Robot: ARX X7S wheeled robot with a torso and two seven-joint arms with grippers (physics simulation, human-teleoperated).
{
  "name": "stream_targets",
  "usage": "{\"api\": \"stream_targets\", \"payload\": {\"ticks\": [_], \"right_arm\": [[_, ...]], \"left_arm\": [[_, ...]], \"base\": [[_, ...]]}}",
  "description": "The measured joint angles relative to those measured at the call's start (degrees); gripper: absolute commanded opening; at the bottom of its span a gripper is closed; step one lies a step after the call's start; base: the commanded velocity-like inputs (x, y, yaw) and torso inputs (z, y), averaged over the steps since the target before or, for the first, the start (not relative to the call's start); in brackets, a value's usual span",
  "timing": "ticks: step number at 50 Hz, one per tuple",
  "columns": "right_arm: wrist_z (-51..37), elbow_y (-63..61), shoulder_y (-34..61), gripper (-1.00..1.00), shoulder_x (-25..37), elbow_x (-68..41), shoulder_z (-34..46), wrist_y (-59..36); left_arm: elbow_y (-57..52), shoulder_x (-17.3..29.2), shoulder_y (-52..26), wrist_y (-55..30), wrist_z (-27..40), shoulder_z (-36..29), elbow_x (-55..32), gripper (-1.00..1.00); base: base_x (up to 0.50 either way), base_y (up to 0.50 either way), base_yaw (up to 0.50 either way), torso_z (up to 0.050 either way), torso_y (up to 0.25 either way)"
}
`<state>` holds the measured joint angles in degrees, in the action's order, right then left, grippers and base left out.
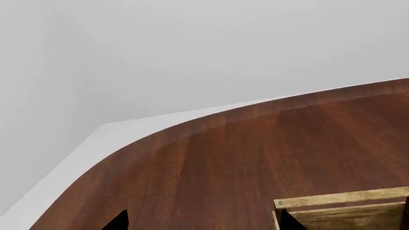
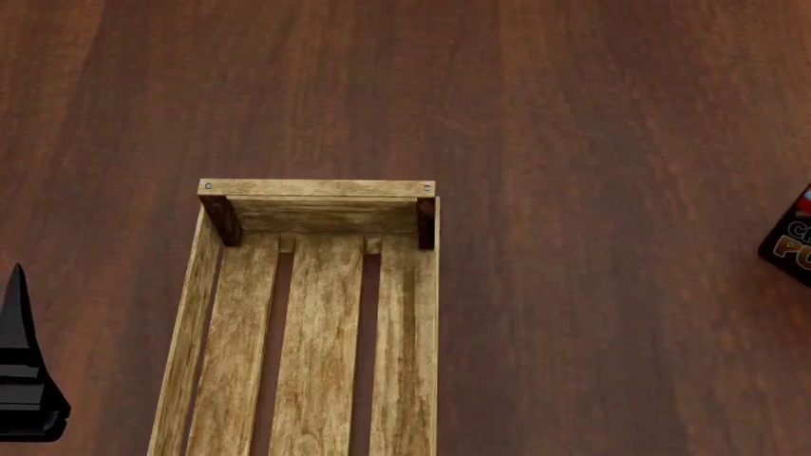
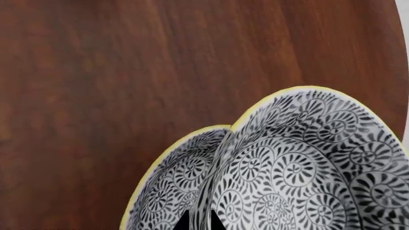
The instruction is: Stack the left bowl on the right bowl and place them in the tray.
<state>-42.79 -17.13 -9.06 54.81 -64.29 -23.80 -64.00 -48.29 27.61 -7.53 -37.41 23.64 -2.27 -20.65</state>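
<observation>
Bowls (image 3: 281, 167) look nested at my right claw (image 3: 198, 221), grip unclear, left claw (image 2: 23, 370) likewise; tray (image 2: 317, 188) awaits them.

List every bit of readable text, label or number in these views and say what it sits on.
"PU", or something close: large orange letters on the dark box at the right edge of the head view, cut off by the frame, so the word is incomplete.
A line of smaller letters above it on the same box: too cropped and blurred to read.
Tray, table and bowls: no text; the bowls carry only a black-and-white pattern.
</observation>
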Motion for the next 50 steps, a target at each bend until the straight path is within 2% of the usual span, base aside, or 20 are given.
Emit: {"api": "stream_targets", "payload": {"ticks": [7, 8, 32, 50], "right_arm": [[0.44, 0.29, -0.53, -1.00, -0.48, 0.54, 0.42, 0.65], [0.48, 0.30, -0.61, 1.00, -0.52, 0.57, 0.45, 0.69], [0.19, -1.84, -1.49, 1.00, -0.10, -0.59, -1.98, -0.35], [0.41, -2.10, 0.75, 1.00, -0.10, 0.00, 0.95, -0.15]], "left_arm": [[-0.13, 0.10, 0.08, 0.03, 0.10, 0.09, -0.18, 1.00], [-0.16, 0.11, 0.09, 0.03, 0.11, 0.10, -0.21, 1.00], [-0.79, 0.45, 0.23, -0.02, 0.49, 0.42, -0.91, 1.00], [-1.02, 0.72, 0.30, -0.05, 0.81, 0.50, -1.26, 1.00]], "base": [[0.00, 0.00, 0.00, 0.000, 0.000], [0.00, 0.00, 0.00, 0.000, 0.000], [0.00, 0.00, 0.00, 0.000, 0.000], [0.00, 0.00, 0.00, 0.000, 0.000]]}}
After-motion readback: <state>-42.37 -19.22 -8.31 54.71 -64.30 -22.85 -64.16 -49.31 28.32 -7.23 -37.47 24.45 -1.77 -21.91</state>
